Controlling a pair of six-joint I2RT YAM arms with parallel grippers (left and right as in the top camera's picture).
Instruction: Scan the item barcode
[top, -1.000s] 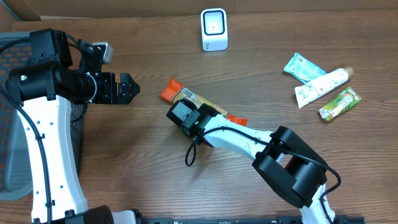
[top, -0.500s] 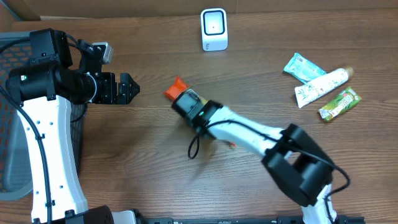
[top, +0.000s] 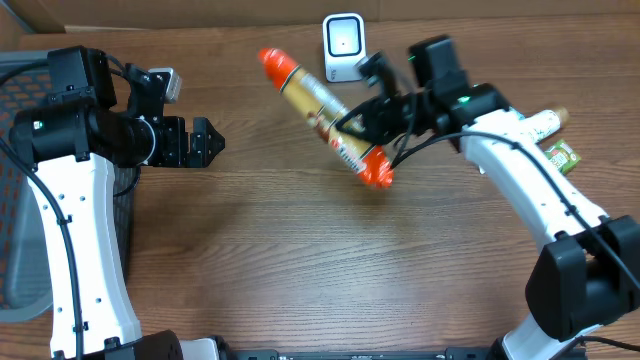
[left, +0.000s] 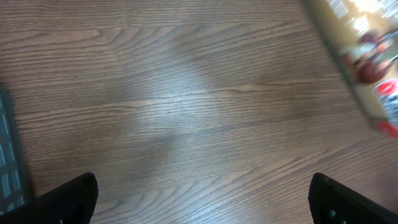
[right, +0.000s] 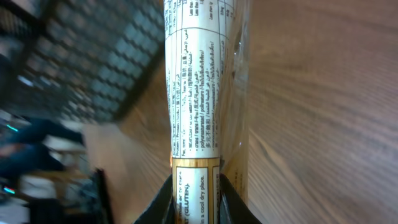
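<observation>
The right gripper (top: 368, 122) squeezes the long packet (top: 310, 95), and the left gripper (top: 207, 142) is wide apart. Turn it slowly to face the white scanner (top: 344, 47)

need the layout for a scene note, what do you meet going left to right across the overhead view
mesh basket → left gripper → orange-ended snack packet → white tube; the scanner and right gripper overlap the packet, so they are left out
</observation>
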